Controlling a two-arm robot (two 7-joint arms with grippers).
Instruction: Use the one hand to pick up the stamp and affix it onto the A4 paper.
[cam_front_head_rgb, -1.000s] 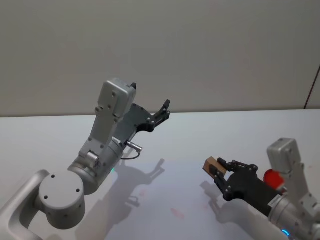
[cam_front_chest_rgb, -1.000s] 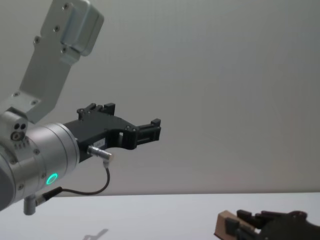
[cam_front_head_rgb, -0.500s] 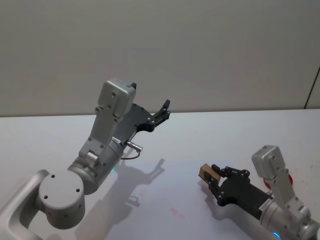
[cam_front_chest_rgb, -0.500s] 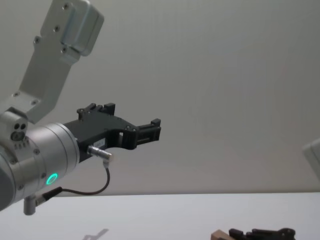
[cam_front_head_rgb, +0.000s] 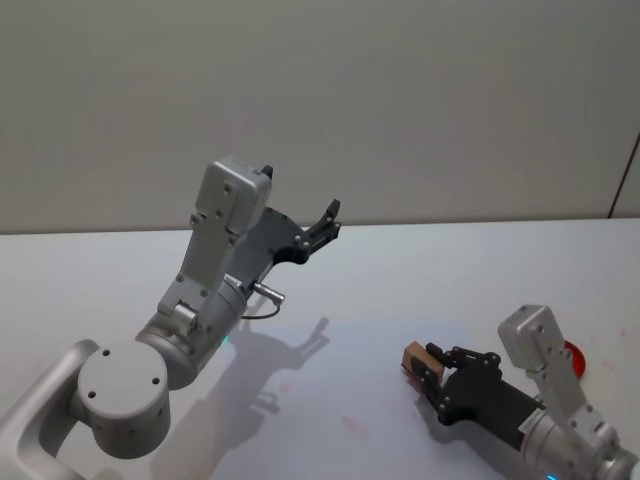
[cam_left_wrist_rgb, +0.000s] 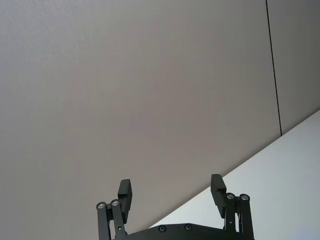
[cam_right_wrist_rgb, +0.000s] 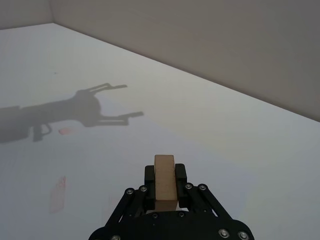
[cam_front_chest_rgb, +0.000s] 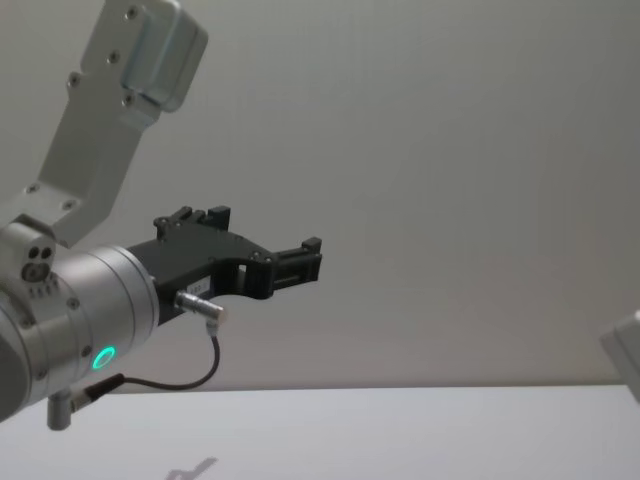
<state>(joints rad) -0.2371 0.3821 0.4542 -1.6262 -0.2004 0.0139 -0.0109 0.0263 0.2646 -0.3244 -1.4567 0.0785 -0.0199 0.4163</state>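
Pale tabletop (cam_front_head_rgb: 420, 270), blank grey wall (cam_front_head_rgb: 400, 100), right pincer (cam_front_head_rgb: 426, 362) tight around the stamp (cam_right_wrist_rgb: 165, 181) (left pincer (cam_left_wrist_rgb: 170, 184) agape, aloft)

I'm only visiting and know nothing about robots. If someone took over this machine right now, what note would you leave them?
Right gripper: jaws shut on the stamp, low over the white table; I cannot tell whether it touches.
Left gripper: jaws open, empty, raised toward the wall, idle.
Done: stamp picked up.
Left: press it onto the A4 paper. I cannot make out the sheet's edges against the table. Faint red marks lie nearby.
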